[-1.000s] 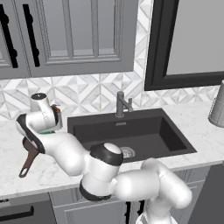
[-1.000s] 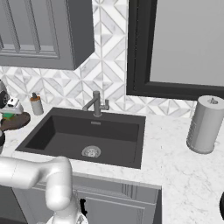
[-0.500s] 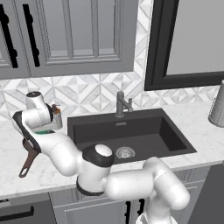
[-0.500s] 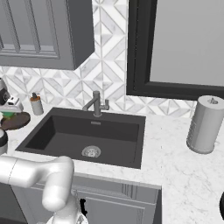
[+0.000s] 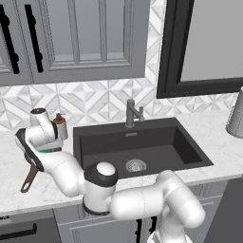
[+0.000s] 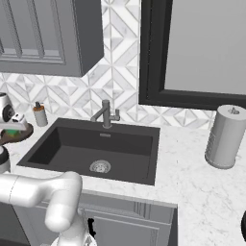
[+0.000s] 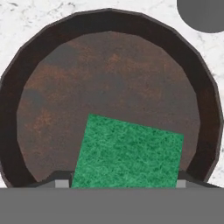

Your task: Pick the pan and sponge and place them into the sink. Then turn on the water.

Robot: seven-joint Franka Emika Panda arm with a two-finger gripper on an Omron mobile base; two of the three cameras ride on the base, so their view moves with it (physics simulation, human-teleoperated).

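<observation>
Pan (image 7: 109, 96), round, shallow, dark brown, long thin handle, on the marble tabletop (image 5: 14, 185) left of the black rectangular sink (image 6: 96, 149), carrying the green rectangular sponge (image 7: 129, 153). Hand (image 7: 118, 183) has dropped closer over the past second and now straddles the sponge, fingers parted and grasping nothing, so the pick looks imminent. Small brown-topped bottle (image 5: 60, 127) stands just beside the pan, nearest obstacle; grey faucet (image 5: 133, 113) dry.

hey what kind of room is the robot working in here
A home kitchen, rendered: a black sink with a grey faucet set in a marble counter, and grey cabinets over a tiled backsplash.
</observation>
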